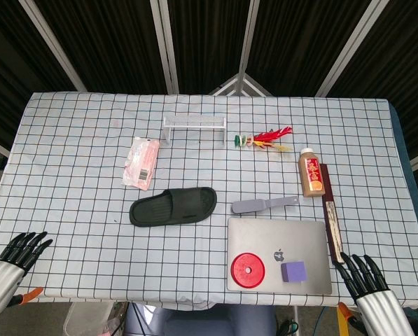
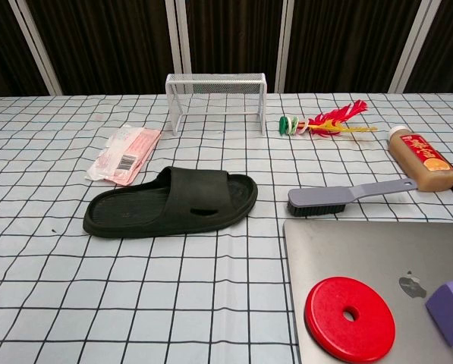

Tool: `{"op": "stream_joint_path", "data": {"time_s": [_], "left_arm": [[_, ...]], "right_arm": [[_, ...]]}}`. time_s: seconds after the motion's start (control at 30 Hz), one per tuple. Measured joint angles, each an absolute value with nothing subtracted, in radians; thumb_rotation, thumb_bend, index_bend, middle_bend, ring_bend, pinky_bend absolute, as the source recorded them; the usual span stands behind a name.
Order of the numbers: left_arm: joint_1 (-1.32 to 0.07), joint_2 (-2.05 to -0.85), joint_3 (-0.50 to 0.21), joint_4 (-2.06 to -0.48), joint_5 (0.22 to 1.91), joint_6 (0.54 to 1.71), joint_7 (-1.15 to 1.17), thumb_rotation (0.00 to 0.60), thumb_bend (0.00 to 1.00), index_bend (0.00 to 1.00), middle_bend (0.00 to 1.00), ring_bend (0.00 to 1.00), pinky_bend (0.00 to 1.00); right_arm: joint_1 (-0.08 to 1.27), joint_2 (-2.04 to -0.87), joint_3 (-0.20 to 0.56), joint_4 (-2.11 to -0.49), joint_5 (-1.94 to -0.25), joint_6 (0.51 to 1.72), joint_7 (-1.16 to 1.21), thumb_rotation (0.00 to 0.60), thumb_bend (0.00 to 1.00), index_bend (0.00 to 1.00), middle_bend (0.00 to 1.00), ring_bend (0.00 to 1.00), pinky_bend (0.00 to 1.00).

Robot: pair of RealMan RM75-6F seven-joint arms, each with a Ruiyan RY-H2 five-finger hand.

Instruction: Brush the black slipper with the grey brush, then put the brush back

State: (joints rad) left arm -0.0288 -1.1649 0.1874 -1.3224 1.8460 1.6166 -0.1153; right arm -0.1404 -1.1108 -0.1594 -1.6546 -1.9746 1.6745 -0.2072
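Note:
The black slipper (image 1: 173,206) (image 2: 171,202) lies flat near the middle of the checked table, toe pointing right. The grey brush (image 1: 262,205) (image 2: 340,197) lies bristles down just right of it, handle pointing right, beside the far edge of a closed laptop. My left hand (image 1: 21,250) hovers at the table's near left corner, fingers apart and holding nothing. My right hand (image 1: 361,271) hovers at the near right edge, also with fingers apart and nothing in it. Both hands are far from the slipper and brush. Neither hand shows in the chest view.
A silver laptop (image 1: 279,238) carries a red disc (image 1: 248,269) and a purple block (image 1: 293,271). A brown bottle (image 1: 311,173) and a dark stick (image 1: 330,213) lie at right. A white wire rack (image 1: 194,126), a feather toy (image 1: 265,138) and a pink packet (image 1: 141,161) sit further back.

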Motion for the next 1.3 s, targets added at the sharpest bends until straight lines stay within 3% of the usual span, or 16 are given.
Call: {"op": "stream_joint_path", "data": {"time_s": [0.57,0.87,1.3], "left_arm": [[-0.044,-1.207,0.163,-1.321,1.841,1.591,-0.036,0.6,0.05,0.0,0.0,0.0,0.0],[-0.048,-1.182,0.114,-1.35,1.804,1.649,-0.078,0.6,0.05,0.0,0.0,0.0,0.0],[-0.072,-1.191,0.128,-1.354,1.814,1.581,-0.074,0.6,0.05,0.0,0.0,0.0,0.0]], "right_arm": [[-0.082,-1.132,-0.123,-1.658,-1.95,1.596,-0.211,0.6,0.34,0.0,0.0,0.0,0.04],[0.055,-1.103,-0.029,-1.726,-1.873,1.437,-0.224,0.6,0.34,0.05,0.11,0.02,0.09],[0.266,-1.138,0.114,-1.837,-1.672,1.124,-0.414,0.6,0.34,0.11,0.21,0.08,0.1]]}}
